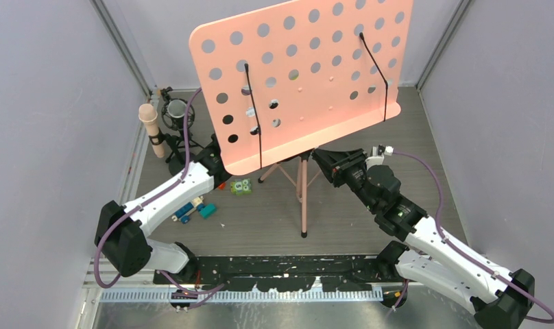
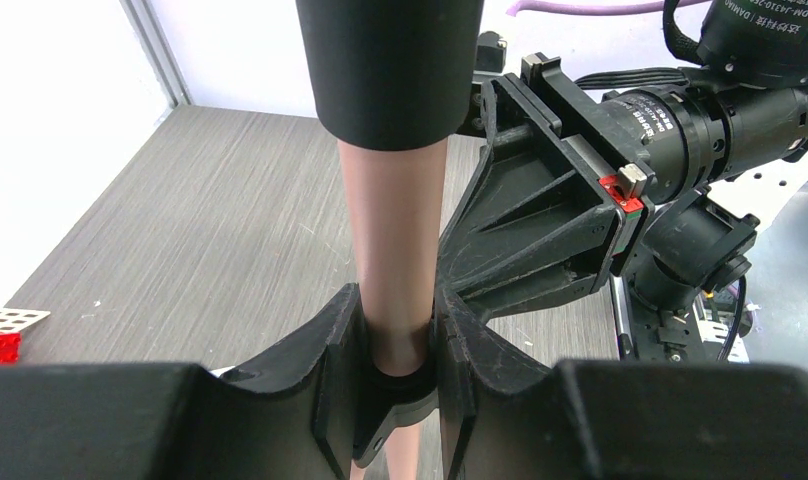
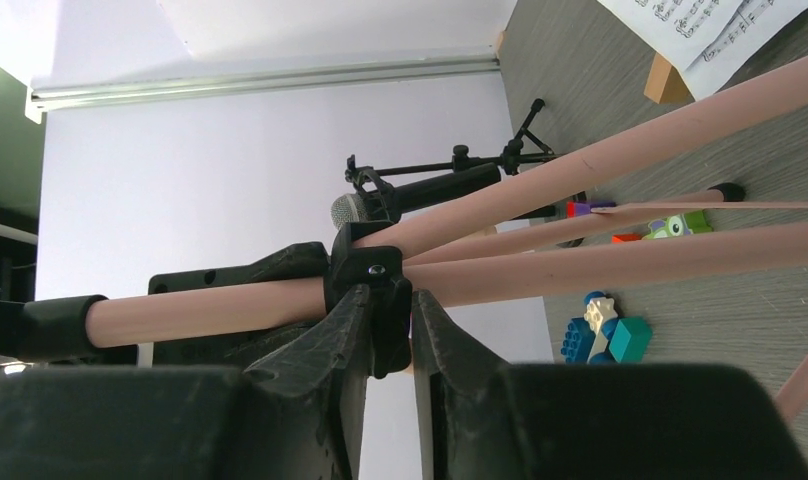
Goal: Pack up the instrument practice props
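Left wrist: "DM-J4310" motor [image 2: 680, 125] nr stand [image 2: 395, 230]

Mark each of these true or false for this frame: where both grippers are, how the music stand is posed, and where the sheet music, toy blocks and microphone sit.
1. The left gripper and the right gripper are both closed on the music stand. True.
2. The stand lies flat on the table. False: it stands upright on its tripod legs.
3. The sheet music rests on the stand's perforated desk. False: the desk is bare, and the pages appear to lie on the table surface in the right wrist view.
4. Toy blocks lie on the table near the tripod legs. True.
5. The left gripper holds the beige-pink microphone. False: it stands at the back left, apart from both grippers.
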